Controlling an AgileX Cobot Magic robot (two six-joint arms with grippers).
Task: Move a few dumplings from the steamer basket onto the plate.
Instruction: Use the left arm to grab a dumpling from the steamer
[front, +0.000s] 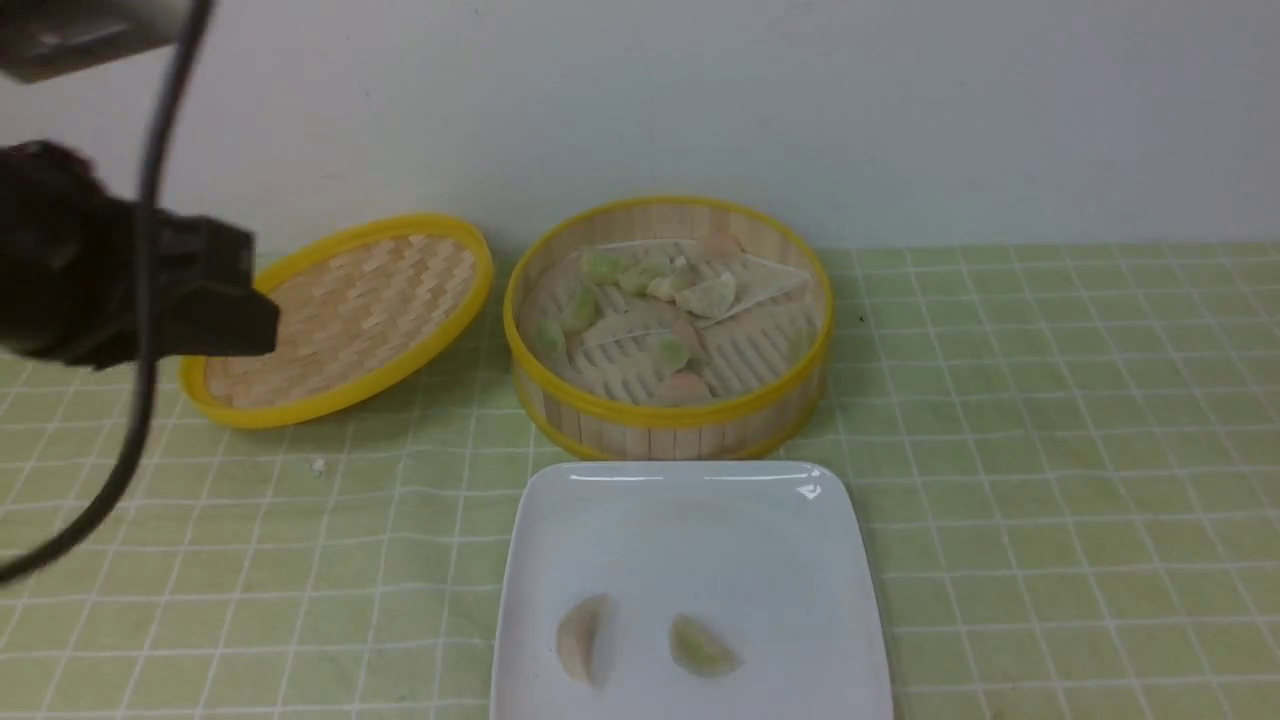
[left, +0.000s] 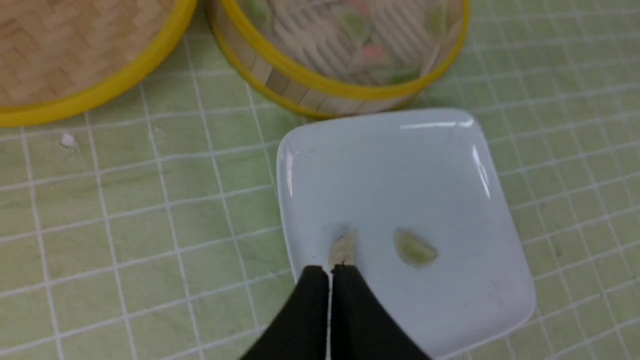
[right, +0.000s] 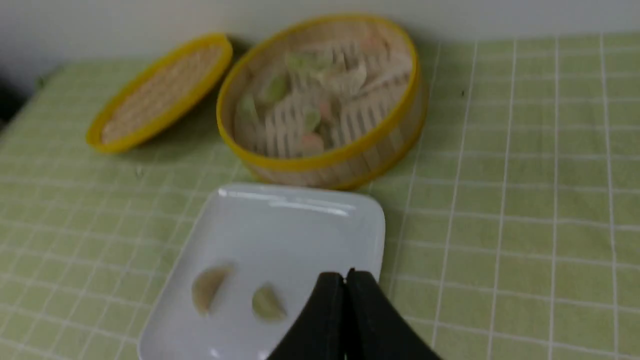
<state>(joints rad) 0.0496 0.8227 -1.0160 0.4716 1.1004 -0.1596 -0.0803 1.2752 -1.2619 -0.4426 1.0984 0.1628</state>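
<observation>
The steamer basket stands at the back centre and holds several green, pinkish and cream dumplings. The white plate lies just in front of it. A cream dumpling and a green dumpling rest on its near part. My left gripper is shut and empty, and hangs high above the table, well left of the plate. My right gripper is shut and empty, raised to the right of the plate. Only my left gripper's fingertips show in the front view.
The shallow woven lid leans on the table left of the basket. My left arm's black body and its cable fill the far left of the front view. A green checked cloth covers the table. A white wall stands behind.
</observation>
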